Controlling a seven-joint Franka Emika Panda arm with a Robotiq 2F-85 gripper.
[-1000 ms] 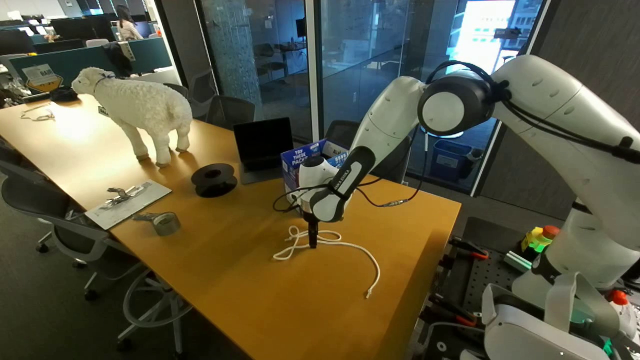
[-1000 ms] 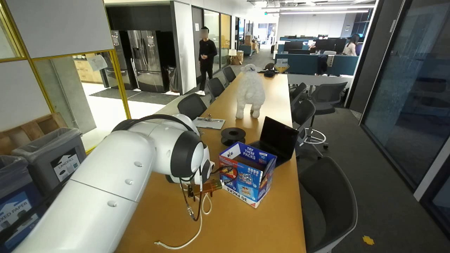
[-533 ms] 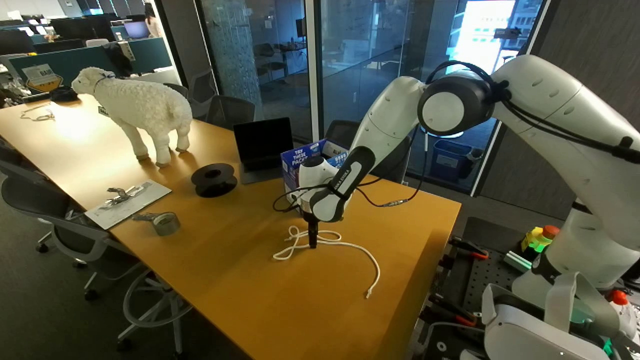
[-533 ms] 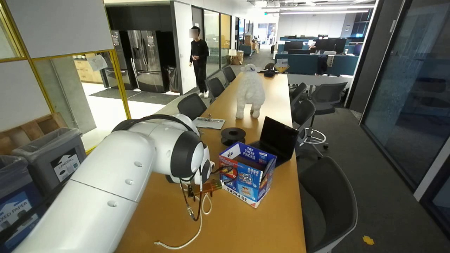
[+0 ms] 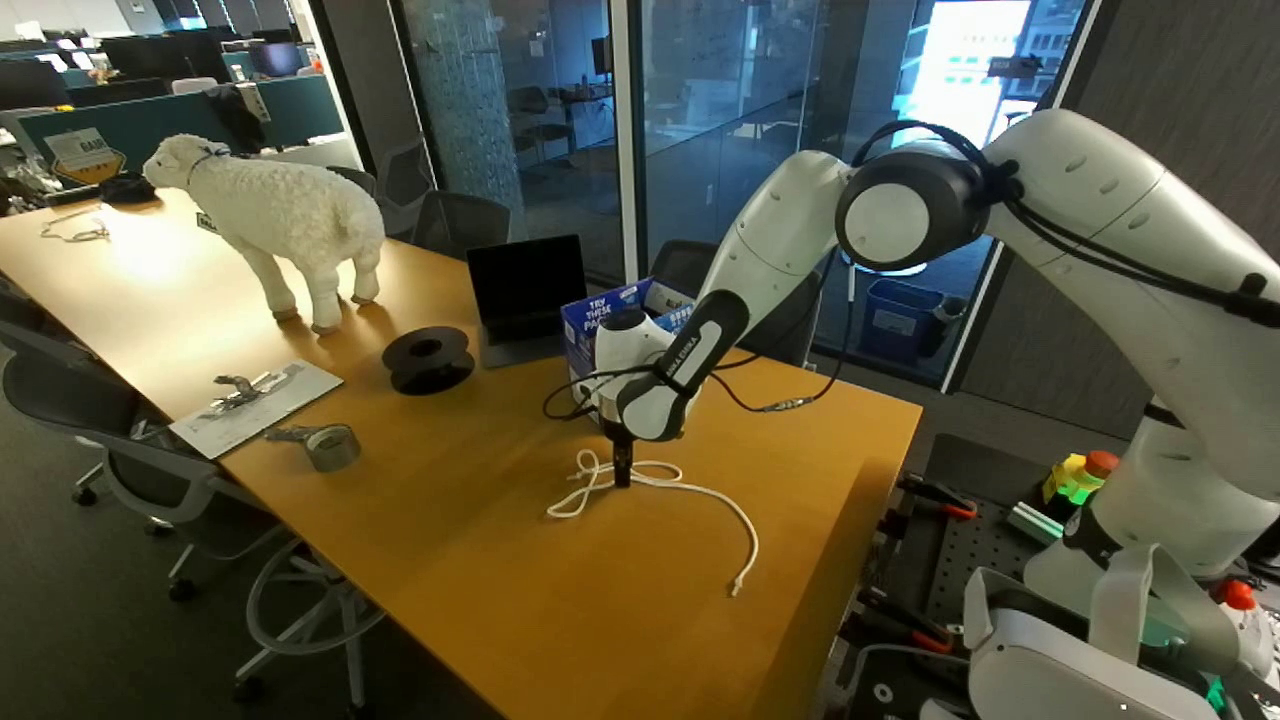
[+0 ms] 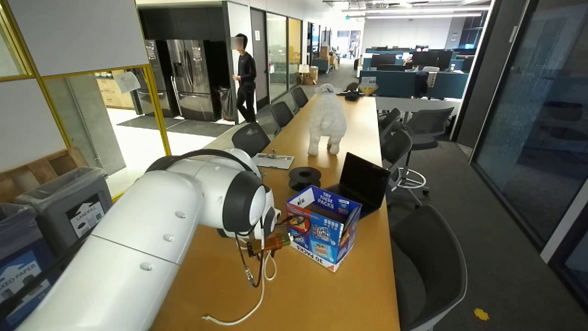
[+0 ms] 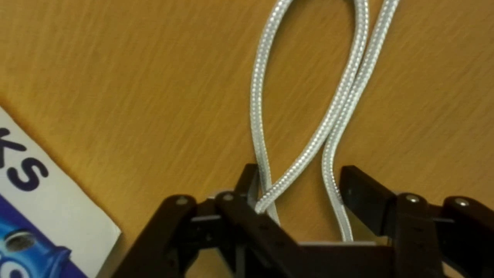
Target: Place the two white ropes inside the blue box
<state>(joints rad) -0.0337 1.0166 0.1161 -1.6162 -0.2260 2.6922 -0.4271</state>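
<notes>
White rope [image 5: 754,550] lies in loops on the table with a long curved tail, and in another exterior view the rope [image 6: 263,287] trails below the arm. I cannot tell whether the strands are one rope or two. In the wrist view my gripper [image 7: 301,173] points down with its jaws apart, and several strands of white rope [image 7: 256,96] run between them. One strand lies close against the right finger [image 7: 364,193]. Beside the gripper stands the blue box [image 6: 321,243], its top open; its printed corner shows at the wrist view's lower left. Most of its inside is hidden.
Behind the blue box is an open black laptop [image 5: 530,290]. A black reel [image 5: 428,360], a tape roll [image 5: 332,447], a clipboard [image 5: 258,405] and a plush sheep [image 5: 290,215] stand farther along the table. Loose cables hang from the arm near the box.
My gripper has moved slightly sideways from where it was. The rope's long tail has shifted a tiny bit toward the gripper. A person in the background has walked left.
</notes>
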